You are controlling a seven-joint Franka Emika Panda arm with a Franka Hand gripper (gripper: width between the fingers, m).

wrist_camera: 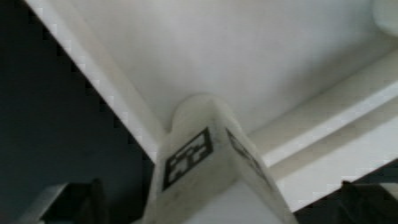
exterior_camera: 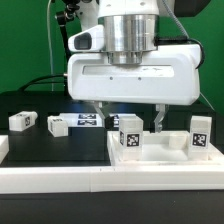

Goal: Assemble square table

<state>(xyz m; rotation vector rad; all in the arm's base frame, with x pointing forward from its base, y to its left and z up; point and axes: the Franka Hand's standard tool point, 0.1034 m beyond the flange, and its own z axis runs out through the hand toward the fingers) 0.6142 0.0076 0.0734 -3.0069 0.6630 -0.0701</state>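
- Two loose legs lie on the black surface (exterior_camera: 60,150) toward the exterior view's left: the first loose leg (exterior_camera: 22,120) and, near it, the second loose leg (exterior_camera: 57,124), both showing black-and-white tags.
- Just beside the second one, we see the marker board (exterior_camera: 88,121) lying flat on the same dark surface.
- The square table top (exterior_camera: 165,152) sits low at the exterior view's right, its raised rim toward us, and a long white rail (exterior_camera: 60,182) runs along the front of the work area.
- We count two legs standing upright on that top, well apart: the middle leg (exterior_camera: 130,137) and the right leg (exterior_camera: 200,133).
- The gripper (exterior_camera: 130,121) hangs over the middle leg with its jaws spread wide, one on either side, and both stand clear of it.
- In the wrist view the middle leg (wrist_camera: 210,150) rises with its tag showing between the dim fingertips (wrist_camera: 71,203); the square table top (wrist_camera: 267,50) lies behind it and the black surface (wrist_camera: 45,120) beside it.
- Behind the arm we make out a green wall (exterior_camera: 212,60) at the exterior view's right and dark cables (exterior_camera: 40,80) at its left.
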